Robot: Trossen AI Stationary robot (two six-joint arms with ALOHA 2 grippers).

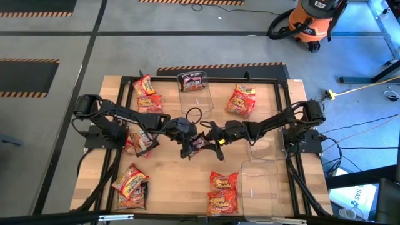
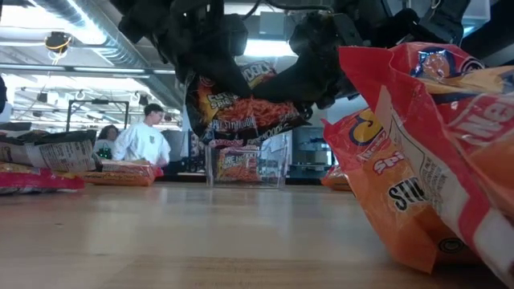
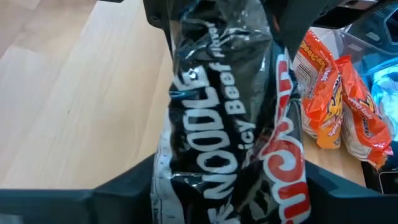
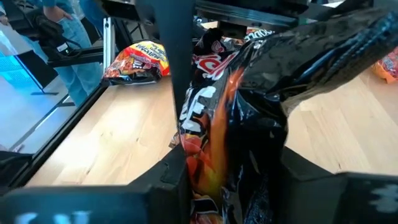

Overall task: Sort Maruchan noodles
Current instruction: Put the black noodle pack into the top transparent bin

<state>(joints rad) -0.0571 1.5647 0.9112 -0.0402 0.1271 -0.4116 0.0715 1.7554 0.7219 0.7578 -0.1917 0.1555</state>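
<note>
Seen from above, a light wooden table [image 1: 181, 181] holds scattered red-orange crinkly ramen packets [image 1: 223, 190] near its corners and edges. Both dark arms reach to the table's middle. The left gripper [image 1: 187, 149] and the right gripper [image 1: 215, 139] meet over one black crinkly ramen packet [image 1: 200, 141], held between them above the wood. A clear plastic rectangular bin [image 1: 194, 90] at the far edge holds another dark packet; a second clear bin [image 1: 259, 184] sits on the right side.

At table height, the black packet [image 2: 241, 108] hangs in the air beneath the two grippers, clear of the tabletop. A large orange packet [image 2: 418, 152] fills the near right. The far clear bin [image 2: 245, 164] stands upright behind. People stand in the room beyond.

From the left wrist, the black packet [image 3: 230, 118], printed with white lettering, lies between that gripper's own fingers, which stand wide apart on either side of it. Orange packets [image 3: 336, 102] lie on the wood beyond.

From the right wrist, the black packet with flame artwork [image 4: 249, 118] is pinched between the right gripper's fingers, the jaws clamped onto it. A red-orange packet [image 4: 137, 62] lies on the wood farther off.
</note>
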